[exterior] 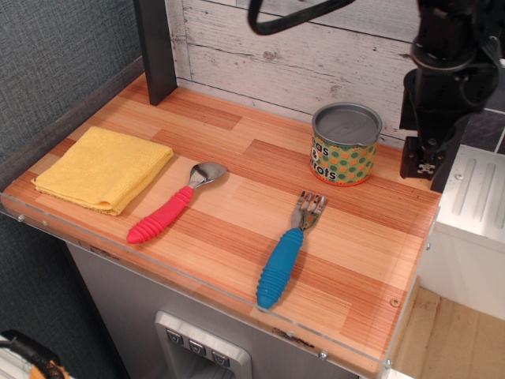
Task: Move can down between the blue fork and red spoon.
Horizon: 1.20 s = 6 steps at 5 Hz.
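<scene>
The can (346,145), a short tin with a grey lid and an orange label with green dots, stands upright at the back right of the wooden table (237,158). The blue fork (285,254) lies in front of it, tines toward the can. The red spoon (171,208) lies to the fork's left, bowl toward the back. My black gripper (424,170) hangs to the right of the can, apart from it, over the table's back right edge. Its jaws look slightly apart and hold nothing.
A folded yellow cloth (104,167) lies at the left. A dark post (155,49) stands at the back left, and a white plank wall (276,47) runs behind. A clear lip (197,278) rims the front edge. A white unit (472,213) stands to the right.
</scene>
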{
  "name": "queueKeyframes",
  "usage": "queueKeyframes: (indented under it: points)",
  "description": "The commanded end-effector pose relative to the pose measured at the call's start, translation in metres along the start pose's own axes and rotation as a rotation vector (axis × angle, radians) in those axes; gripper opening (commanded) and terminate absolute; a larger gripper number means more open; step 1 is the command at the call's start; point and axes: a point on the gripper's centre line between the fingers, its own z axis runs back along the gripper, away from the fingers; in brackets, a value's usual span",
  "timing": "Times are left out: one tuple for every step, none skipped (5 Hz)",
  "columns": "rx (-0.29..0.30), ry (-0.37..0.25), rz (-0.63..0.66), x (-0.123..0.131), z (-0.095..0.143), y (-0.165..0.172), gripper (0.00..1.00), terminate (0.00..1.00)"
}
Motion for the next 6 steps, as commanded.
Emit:
queueKeyframes:
  points:
    - [0.01,-0.043,0.043,-0.014,-0.001,0.013,1.0,0.0]
    - [0.008,-0.072,0.058,-0.017,-0.008,0.022,1.0,0.0]
    - [0.003,-0.104,0.073,-0.02,-0.011,0.03,1.0,0.0]
    - [0.012,-0.122,0.104,-0.026,-0.016,0.038,1.0,0.0]
    - [0.014,-0.102,0.152,-0.034,-0.019,0.041,1.0,0.0]
    - [0.001,-0.087,0.277,-0.04,-0.02,0.043,1.0,0.0]
